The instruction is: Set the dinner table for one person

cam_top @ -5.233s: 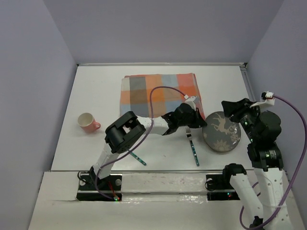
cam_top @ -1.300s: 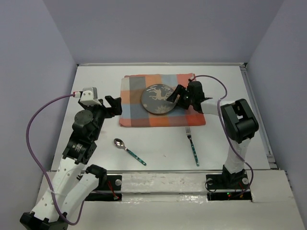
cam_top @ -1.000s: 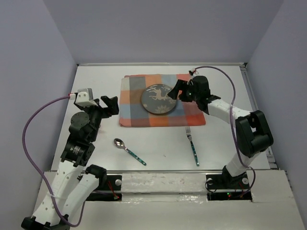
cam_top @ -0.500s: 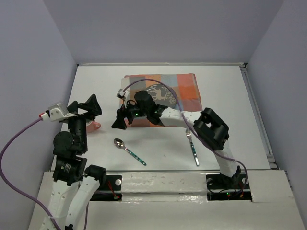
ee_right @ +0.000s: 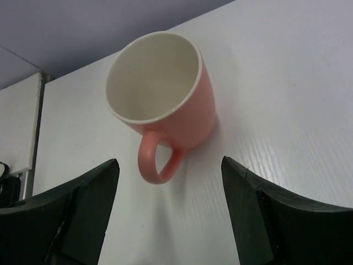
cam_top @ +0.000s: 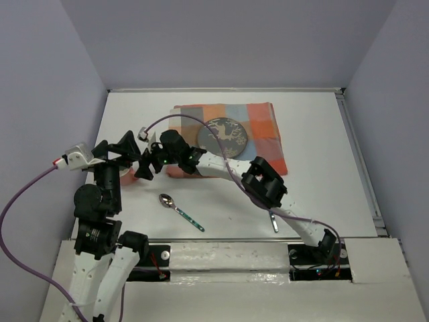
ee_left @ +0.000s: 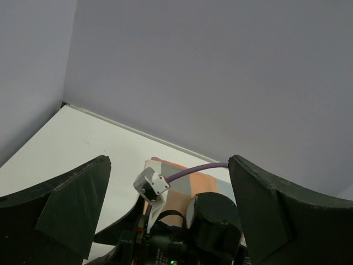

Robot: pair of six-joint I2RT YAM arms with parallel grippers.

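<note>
Faced the pink mug [ee_right: 165, 105] at the left of the white surface [ee_right: 287, 83] with the right pincer [ee_right: 168, 164] open and the left pincer [ee_left: 168, 165] agape aloft; likely needed to straddle its body, clear of the handle [ee_right: 150, 165], before closing.

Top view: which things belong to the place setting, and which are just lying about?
Job: dinner table, checked cloth, plate, spoon, fork (mostly hidden under the right arm), pink mug.
Lying about: nothing; only the arms' purple cables.
</note>
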